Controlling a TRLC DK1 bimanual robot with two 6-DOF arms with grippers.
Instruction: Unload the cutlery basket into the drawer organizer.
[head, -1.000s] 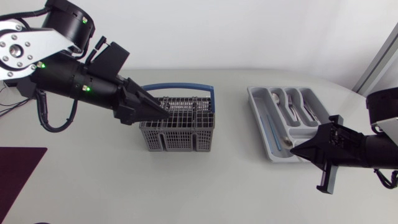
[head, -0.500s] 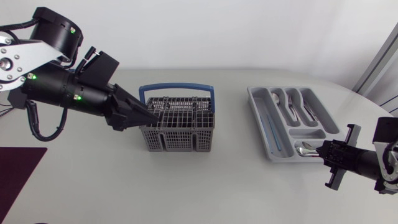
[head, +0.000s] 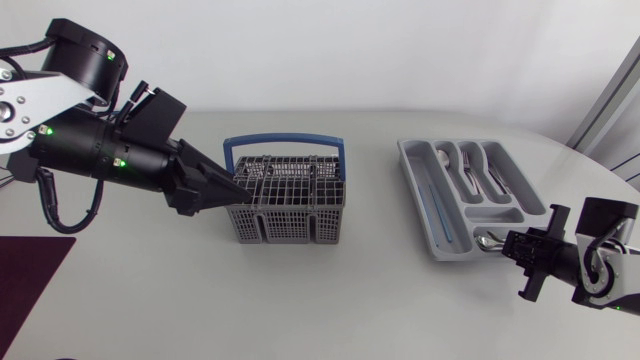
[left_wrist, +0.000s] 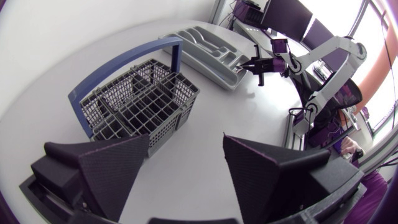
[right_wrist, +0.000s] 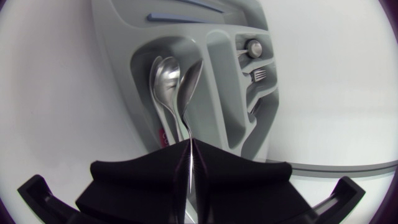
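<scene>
White table (head: 360, 300); basket (head: 285, 205) centre-left; organizer (head: 417, 200) right.

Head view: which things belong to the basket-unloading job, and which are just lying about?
Job:
cutlery basket
drawer organizer, with cutlery already in it
spoon, held by the right gripper over the organizer
left gripper, fingers open, at the basket

Lying about:
dark mat, off to the left, touching nothing

Left hand (left_wrist: 185, 140), fingers apart, faces the grey basket (left_wrist: 140, 102).
</scene>
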